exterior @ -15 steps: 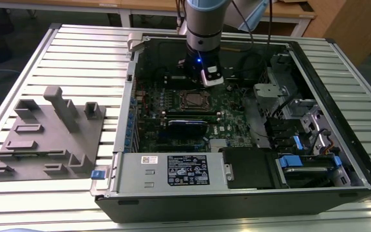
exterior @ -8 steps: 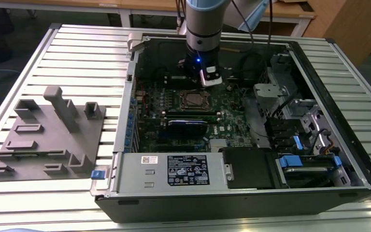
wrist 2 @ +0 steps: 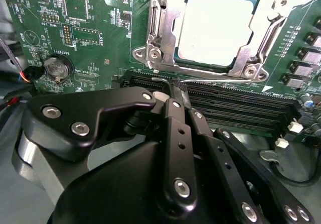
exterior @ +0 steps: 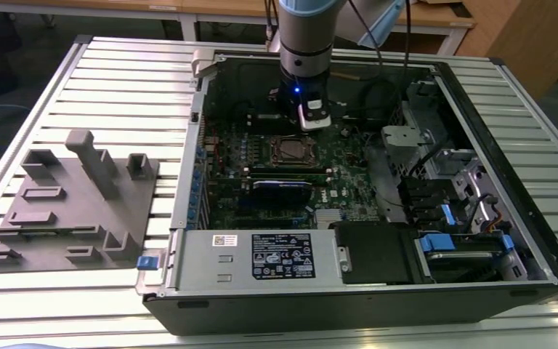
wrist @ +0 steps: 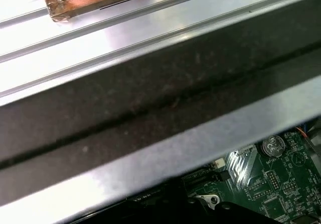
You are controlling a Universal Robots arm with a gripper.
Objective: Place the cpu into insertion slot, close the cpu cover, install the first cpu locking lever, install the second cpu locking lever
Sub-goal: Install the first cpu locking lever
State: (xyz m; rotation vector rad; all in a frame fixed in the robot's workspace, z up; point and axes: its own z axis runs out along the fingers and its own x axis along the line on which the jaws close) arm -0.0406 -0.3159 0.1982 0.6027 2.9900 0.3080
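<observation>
Black two-finger tool, fingers pressed together with nothing clearly held, tips just short of the thin silver metal frame cpu cover, dull silver square cpu seated under it, straight ahead.

Even overhead light brightens the slatted table in the exterior view and leaves the inside of the computer case in shadow, while in the second wrist view glare whitens the cpu beyond the dark gripper.

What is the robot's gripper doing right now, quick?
Gripper: fingers shut, close to the cpu cover; cannot tell if they hold anything.
</observation>
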